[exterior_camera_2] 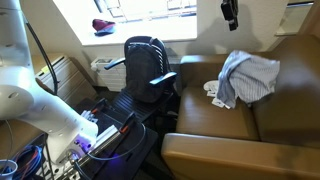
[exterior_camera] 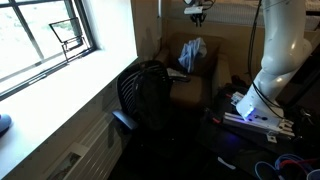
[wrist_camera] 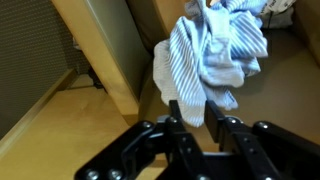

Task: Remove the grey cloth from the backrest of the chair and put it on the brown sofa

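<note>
1. Your claw (wrist_camera: 204,128) sits at the bottom centre of the wrist view. Its 2 fingers (wrist_camera: 184,125) stand a little apart, with a narrow gap between them and nothing pinched in it.
2. In an exterior view the claw (exterior_camera_2: 230,12) hangs at the top edge of the frame, above the grey cloth (exterior_camera_2: 248,78) and a little to its left, with clear air between them.
3. The step in hand looks like letting go and backing off, so spread the fingers fully before you move.
4. Rise straight away from the cloth. In the wrist view its lowest fold (wrist_camera: 190,95) reaches almost to the fingertips, and a sideways pull could catch it and drag it along.
5. The cloth lies bunched in loose folds on the brown sofa (exterior_camera_2: 220,150), right of centre in that frame. It rests on the seat and against the back cushion.
6. In the wrist view the cloth fills the upper centre, directly beyond the fingers.
7. The backrest (exterior_camera_2: 145,52) of the chair (exterior_camera_2: 150,85), upper centre-left, has only a black backpack over it, so I judge the task nearly done.
8. Check that no corner of the cloth hangs over the seat's front edge before you leave it.
</note>
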Robot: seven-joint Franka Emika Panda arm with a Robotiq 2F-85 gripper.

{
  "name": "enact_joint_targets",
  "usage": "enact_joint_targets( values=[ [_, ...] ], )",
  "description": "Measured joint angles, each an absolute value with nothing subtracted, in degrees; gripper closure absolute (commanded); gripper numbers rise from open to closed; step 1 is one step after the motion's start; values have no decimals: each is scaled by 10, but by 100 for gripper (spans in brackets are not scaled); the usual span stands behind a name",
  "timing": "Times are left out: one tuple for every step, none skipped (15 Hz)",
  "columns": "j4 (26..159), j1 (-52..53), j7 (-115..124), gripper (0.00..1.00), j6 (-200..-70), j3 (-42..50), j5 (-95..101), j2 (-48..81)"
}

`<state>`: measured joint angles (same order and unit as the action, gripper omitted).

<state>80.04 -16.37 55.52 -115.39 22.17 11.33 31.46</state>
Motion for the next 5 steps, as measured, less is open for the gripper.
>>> enact_joint_targets(
  values=[
    [800,-164,555,65,-1154,222,114,314],
    [801,-164,556,65,-1154,223,114,316],
    [801,-164,556,65,-1154,224,114,319],
    [801,-164,556,65,-1154,225,114,320],
    [801,-164,556,65,-1154,225,114,321]
  ],
)
